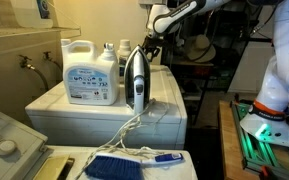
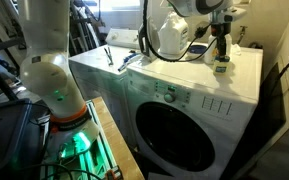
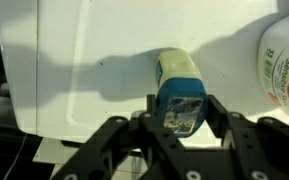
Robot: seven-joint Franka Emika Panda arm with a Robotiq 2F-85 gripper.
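My gripper is closed around a small pale-yellow bottle with a blue lid and a printed label, one finger pressed against each side. The bottle stands over the white top of a washing machine. In an exterior view the gripper points straight down at the bottle near the far end of the machine top. In an exterior view the gripper is partly hidden behind an upright iron. I cannot tell if the bottle is lifted off the surface.
A large white detergent jug stands beside the iron, and part of a large white jug shows at the wrist view's right edge. White bottles stand behind the jug. A blue brush lies on a lower surface. The iron's cord hangs down.
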